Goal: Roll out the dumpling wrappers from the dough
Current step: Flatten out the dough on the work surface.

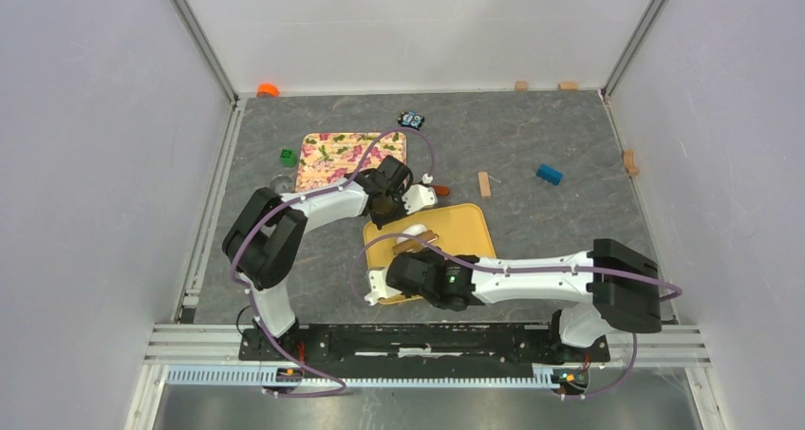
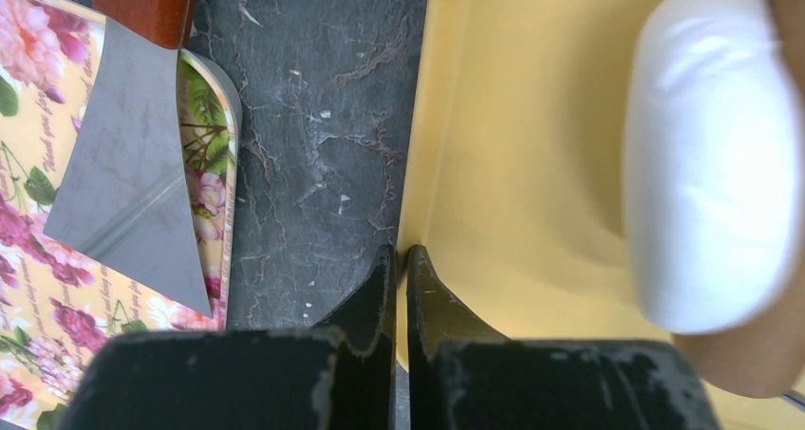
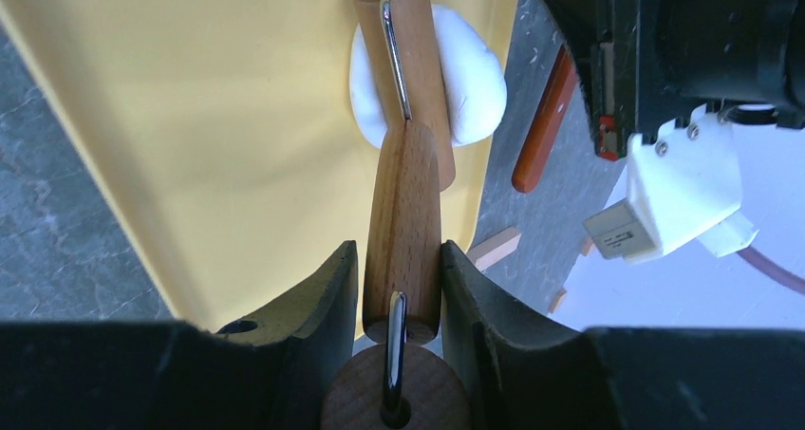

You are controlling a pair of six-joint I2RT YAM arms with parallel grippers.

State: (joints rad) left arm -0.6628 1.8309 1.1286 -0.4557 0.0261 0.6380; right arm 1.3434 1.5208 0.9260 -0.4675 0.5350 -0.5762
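- The floral board (image 2: 28,288) lay at the far left of the surface (image 2: 313,117). A steel scraper (image 2: 123,183) rested on it, untouched.
- The left gripper (image 2: 400,264) stood at the 10 o'clock edge of the yellow board (image 2: 522,117). Its jaws were pressed almost together, with the rim of the board between them.
- The dough (image 2: 712,164) sat on the yellow board near the 11 o'clock corner. It was a thick, smooth white lump and not yet a flat wrapper.
- Handling judgement: the dough appeared soft, light and easily dented, and it was likely to stick. It should not be taken in the jaws. It should be worked through the pin, with pressure spread evenly from the centre outward.
- The wooden rolling pin (image 3: 403,193) lay across the middle of the dough and looked stiff. The handle end at 6 o'clock in the right wrist view was the place to hold it.
- The right gripper (image 3: 399,264) had its jaws clamped on that handle, one on each side.
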